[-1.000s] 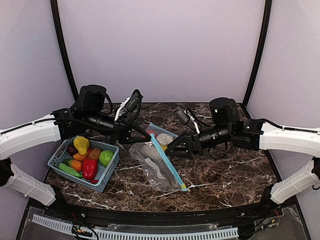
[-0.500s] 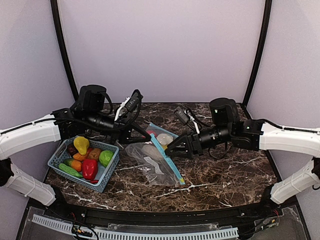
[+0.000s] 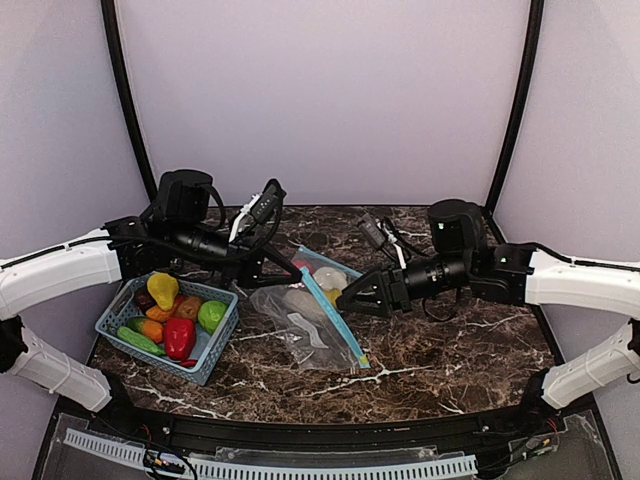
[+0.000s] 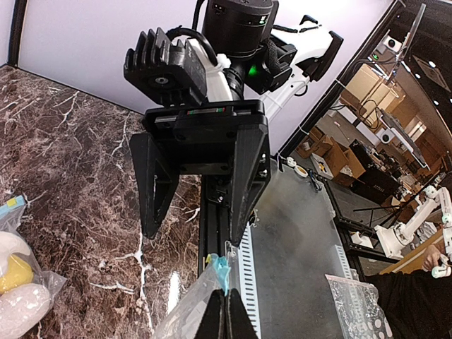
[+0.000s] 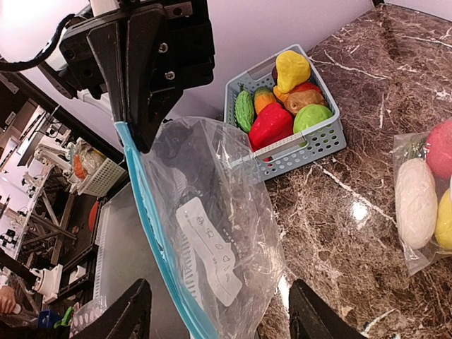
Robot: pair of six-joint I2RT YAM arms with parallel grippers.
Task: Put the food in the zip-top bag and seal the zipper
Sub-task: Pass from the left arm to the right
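My left claw (image 4: 226,314) pinches the bag (image 5: 212,205) rim; my right claw (image 5: 222,318) gapes empty. Most food (image 5: 282,120) sits in the basket (image 5: 304,148), and the zipper (image 5: 150,212) is unsealed.

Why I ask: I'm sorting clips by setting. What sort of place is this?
Probably a robotics lab test cell: lilac walls enclose a marble-patterned table; workbenches and another robot arm show beyond.

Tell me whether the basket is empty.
No, the basket holds a red pepper and other food.
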